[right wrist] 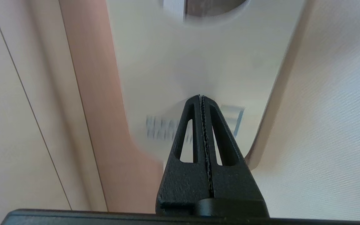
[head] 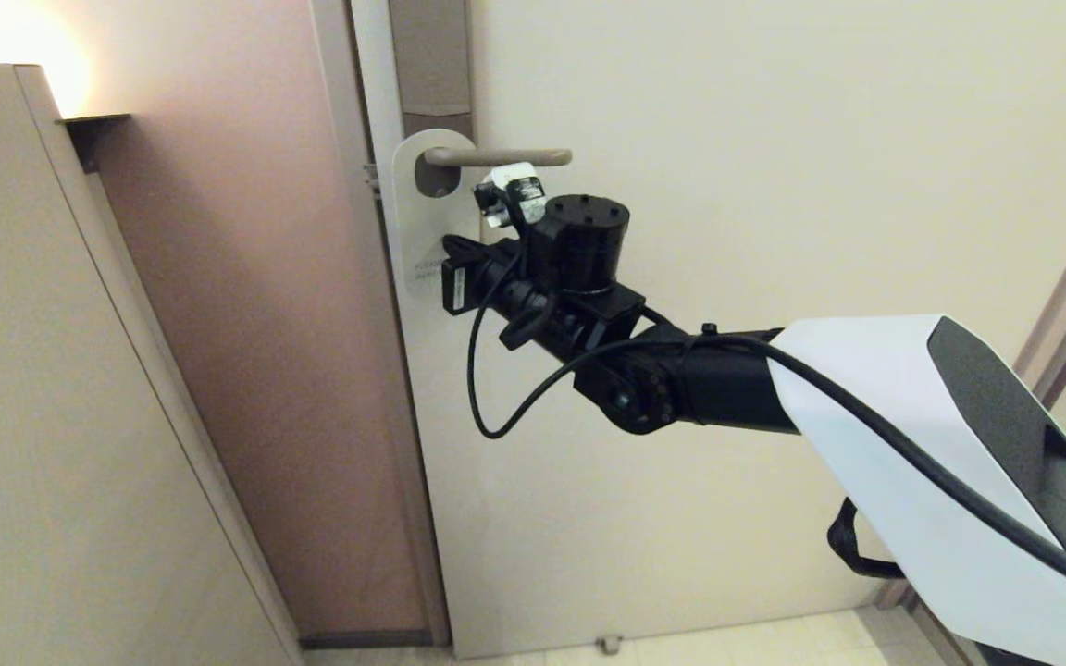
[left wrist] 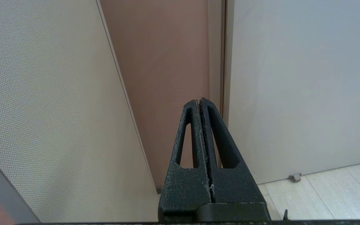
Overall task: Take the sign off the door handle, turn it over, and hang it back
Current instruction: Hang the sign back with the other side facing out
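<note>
Head view | white sign (head: 415, 217) hangs on door handle (head: 505, 157) | cream door (head: 774, 139) | right end effector (right wrist: 202, 97) closed, empty

black arm (head: 681, 379), white shell, looped cable, perhaps a label

1. The sign (head: 415, 227) is hanging white side out over the door handle (head: 505, 157), covering the door (head: 774, 139) edge.
2. The right gripper (head: 452, 268) is crowding the sign's lower half.
3. Bare door is lying free right of the handle.

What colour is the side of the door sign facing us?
White, with small faint lettering low down; the sign shows best in the head view.
</note>
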Tool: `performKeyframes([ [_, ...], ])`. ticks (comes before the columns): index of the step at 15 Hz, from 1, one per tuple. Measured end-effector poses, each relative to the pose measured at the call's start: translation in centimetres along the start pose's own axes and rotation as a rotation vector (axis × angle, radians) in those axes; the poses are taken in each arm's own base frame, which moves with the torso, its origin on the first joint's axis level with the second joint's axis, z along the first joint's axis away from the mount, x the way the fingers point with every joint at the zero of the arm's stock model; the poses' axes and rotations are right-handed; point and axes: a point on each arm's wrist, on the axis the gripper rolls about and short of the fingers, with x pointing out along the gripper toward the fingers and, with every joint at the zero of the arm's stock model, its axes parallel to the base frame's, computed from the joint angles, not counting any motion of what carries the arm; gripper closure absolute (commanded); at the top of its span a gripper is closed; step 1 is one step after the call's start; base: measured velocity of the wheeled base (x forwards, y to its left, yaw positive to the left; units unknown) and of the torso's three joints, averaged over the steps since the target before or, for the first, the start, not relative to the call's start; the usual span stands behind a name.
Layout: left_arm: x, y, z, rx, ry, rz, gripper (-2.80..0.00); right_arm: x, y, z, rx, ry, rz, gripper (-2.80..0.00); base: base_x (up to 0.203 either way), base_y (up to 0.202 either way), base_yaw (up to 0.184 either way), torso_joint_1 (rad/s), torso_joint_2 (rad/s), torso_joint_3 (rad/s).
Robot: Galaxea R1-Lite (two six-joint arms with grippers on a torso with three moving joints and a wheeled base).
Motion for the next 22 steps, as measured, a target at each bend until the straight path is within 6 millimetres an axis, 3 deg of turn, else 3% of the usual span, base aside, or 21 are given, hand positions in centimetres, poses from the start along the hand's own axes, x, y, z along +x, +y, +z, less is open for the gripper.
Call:
performKeyframes([
  [4,0.0,0.0,0.0,0.000,0.000,0.000,0.00,-0.7,0.3,2.6,0.004,-0.043,0.006,0.00,0.000,0.000,0.000,0.000,0.00,0.000],
  [7,0.0,0.0,0.0,0.000,0.000,0.000,0.00,-1.1,1.1,3.3,0.012,-0.011,0.032,0.00,0.000,0.000,0.000,0.000,0.00,0.000],
  [11,0.0,0.0,0.0,0.000,0.000,0.000,0.00,-1.0,2.3,2.9,0.013,-0.007,0.068,0.00,0.000,0.000,0.000,0.000,0.00,0.000],
  [17,0.0,0.0,0.0,0.000,0.000,0.000,0.00,-0.3,2.3,0.9,0.008,-0.005,0.059,0.00,0.000,0.000,0.000,0.000,0.00,0.000],
  [22,0.0,0.0,0.0,0.000,0.000,0.000,0.00,-1.6,1.5,1.8,0.001,0.112,0.042,0.00,0.000,0.000,0.000,0.000,0.00,0.000],
])
